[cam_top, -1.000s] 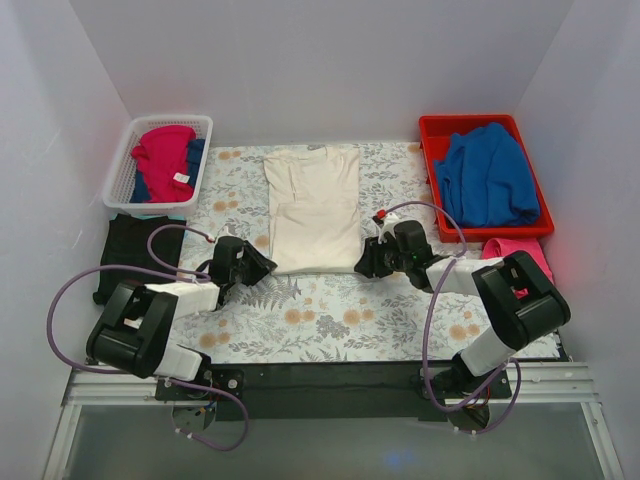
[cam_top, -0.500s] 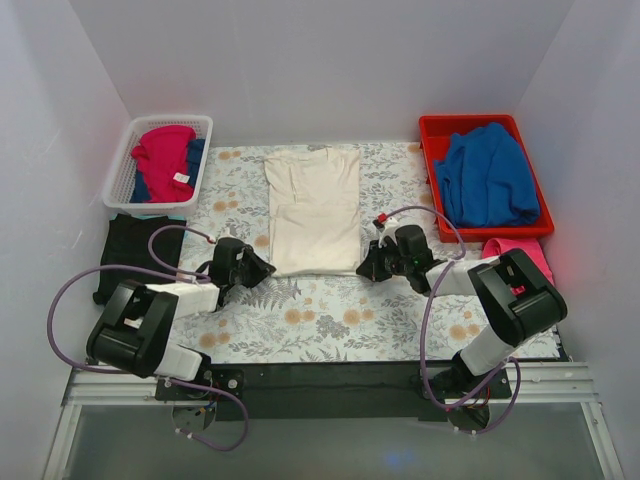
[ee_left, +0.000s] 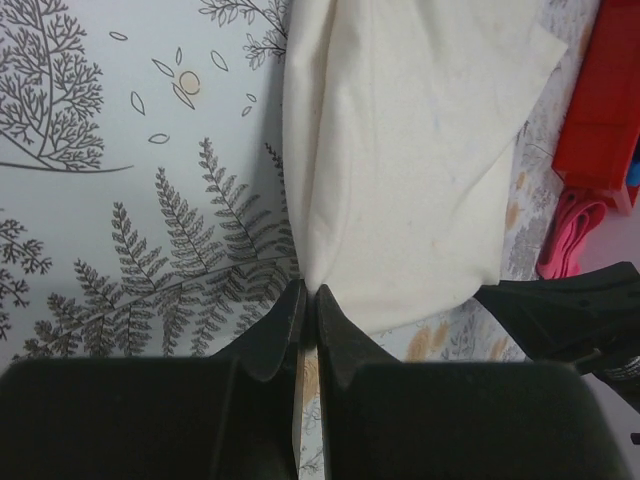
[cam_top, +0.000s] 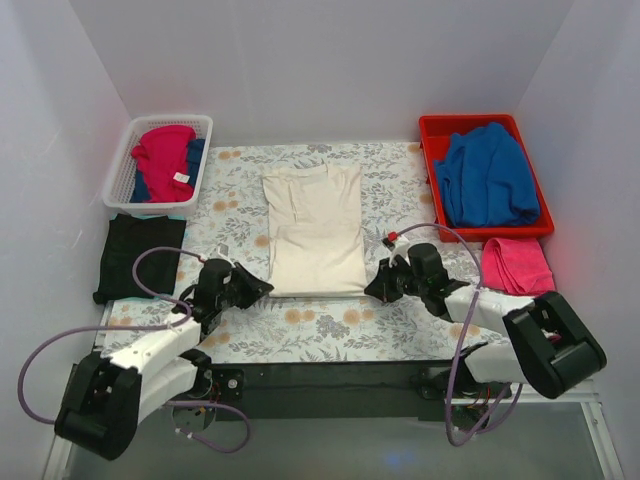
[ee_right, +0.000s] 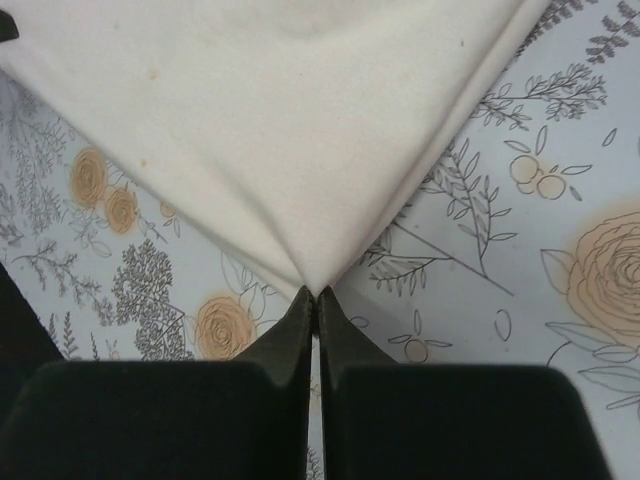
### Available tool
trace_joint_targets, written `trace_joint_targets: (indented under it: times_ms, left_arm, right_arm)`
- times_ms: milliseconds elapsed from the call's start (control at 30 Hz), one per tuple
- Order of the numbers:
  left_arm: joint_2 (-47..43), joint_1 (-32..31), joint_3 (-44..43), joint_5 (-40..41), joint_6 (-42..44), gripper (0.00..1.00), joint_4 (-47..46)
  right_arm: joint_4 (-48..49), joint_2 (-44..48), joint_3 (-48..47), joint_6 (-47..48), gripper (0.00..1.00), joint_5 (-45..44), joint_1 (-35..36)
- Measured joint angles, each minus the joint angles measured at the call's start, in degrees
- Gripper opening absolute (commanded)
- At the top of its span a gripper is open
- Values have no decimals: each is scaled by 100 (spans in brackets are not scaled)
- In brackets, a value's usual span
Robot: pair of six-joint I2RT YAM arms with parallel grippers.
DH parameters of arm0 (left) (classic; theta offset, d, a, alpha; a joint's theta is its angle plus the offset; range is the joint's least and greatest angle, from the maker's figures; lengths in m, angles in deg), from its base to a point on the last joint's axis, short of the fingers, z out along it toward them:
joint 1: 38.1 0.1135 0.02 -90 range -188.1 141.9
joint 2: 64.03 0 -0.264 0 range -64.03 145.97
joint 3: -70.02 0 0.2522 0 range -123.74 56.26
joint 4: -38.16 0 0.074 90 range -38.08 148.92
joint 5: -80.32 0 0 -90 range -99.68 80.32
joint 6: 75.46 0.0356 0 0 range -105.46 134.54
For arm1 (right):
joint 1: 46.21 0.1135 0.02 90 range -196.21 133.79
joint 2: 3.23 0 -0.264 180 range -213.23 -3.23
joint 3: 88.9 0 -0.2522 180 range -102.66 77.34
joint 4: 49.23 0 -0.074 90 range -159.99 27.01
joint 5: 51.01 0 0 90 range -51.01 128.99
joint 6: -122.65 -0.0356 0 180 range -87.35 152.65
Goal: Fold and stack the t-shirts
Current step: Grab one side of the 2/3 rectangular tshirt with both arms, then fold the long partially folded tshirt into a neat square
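A cream-white t-shirt point(cam_top: 315, 230) lies folded lengthwise on the floral tablecloth point(cam_top: 300, 325) in the middle. My left gripper point(cam_top: 262, 288) is shut on its near left corner point(ee_left: 308, 278). My right gripper point(cam_top: 372, 290) is shut on its near right corner point(ee_right: 315, 280). A black t-shirt point(cam_top: 137, 255) lies folded at the left edge of the table. The cream shirt also fills the upper part of the left wrist view point(ee_left: 400, 150) and of the right wrist view point(ee_right: 290, 120).
A white basket point(cam_top: 125, 175) with pink and blue clothes stands at the back left. A red bin point(cam_top: 430, 135) holding a blue garment point(cam_top: 485, 180) stands at the back right. A pink cloth point(cam_top: 515, 265) lies in front of the bin.
Both grippers have moved toward the near edge, dragging the cream shirt's near corners with them. The shirt has slid nearer. Both arms have drawn back.
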Motion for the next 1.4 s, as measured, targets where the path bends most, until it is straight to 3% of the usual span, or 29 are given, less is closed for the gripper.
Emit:
trace_joint_targets:
  times_ms: [300,467,733,1167,1400]
  left_arm:
    - [-2291,-162,127,433,-146,0,1357]
    - [-2660,-190,79,769,-101,0,1910]
    - [-1996,-225,-758,1373,240,0,2096]
    - [186,-216,-2214,2271,859,0,1062]
    - [977,-216,-2999,2533,1193,0,494]
  right_arm:
    - [-686,1349,332,-90,1,-778,927]
    - [-1003,1827,317,-225,1,-1416,1423]
    - [-1453,1862,-444,-164,1,-2245,1582]
    - [-1670,-44,-2461,562,1,-3327,1432]
    - [-1742,-468,-3200,846,1,-3587,1207]
